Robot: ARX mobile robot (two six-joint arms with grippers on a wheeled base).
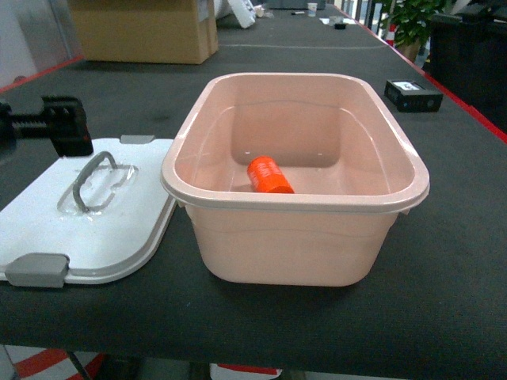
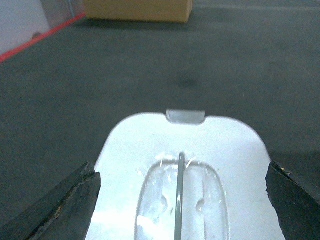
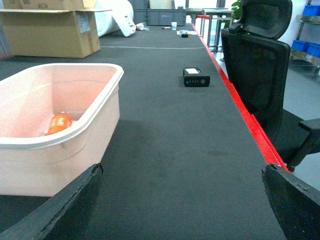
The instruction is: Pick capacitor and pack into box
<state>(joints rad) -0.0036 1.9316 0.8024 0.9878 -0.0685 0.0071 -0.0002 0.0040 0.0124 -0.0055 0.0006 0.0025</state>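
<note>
The pale pink box (image 1: 293, 237) stands open in the middle of the dark mat. An orange capacitor (image 1: 269, 175) lies on its side on the box floor, and the right wrist view shows it too (image 3: 59, 123). The white lid (image 1: 103, 229) lies flat to the left of the box, with its grey handle (image 1: 89, 180) standing up. My left gripper (image 2: 182, 205) hangs open over the lid, its fingers wide on either side of the handle (image 2: 180, 190) and not touching it. My right gripper (image 3: 182, 200) is open and empty, low over the mat to the right of the box (image 3: 60, 140).
A brown cardboard carton (image 1: 142, 28) stands at the back left. A small black device (image 1: 412, 95) lies at the back right near the red table edge (image 3: 245, 110). A black office chair (image 3: 257, 55) stands just beyond that edge.
</note>
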